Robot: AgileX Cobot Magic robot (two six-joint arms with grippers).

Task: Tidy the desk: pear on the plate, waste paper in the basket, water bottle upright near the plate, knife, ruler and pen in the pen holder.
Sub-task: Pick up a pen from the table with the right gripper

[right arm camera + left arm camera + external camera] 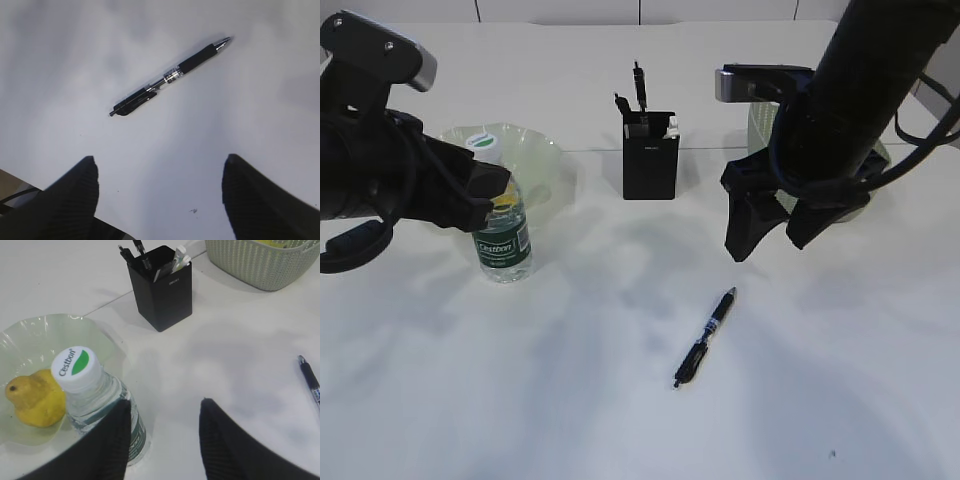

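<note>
plate: translucent glass | pen holder: matt black | basket: woven-look plastic

Pen lies alone on bare desk; approach from above unobstructed. Water bottle stands touching the plate rim; pen holder well apart.

Yellow pear sits in the green plate; water bottle stands upright beside it; black pen lies flat on the desk.
</note>
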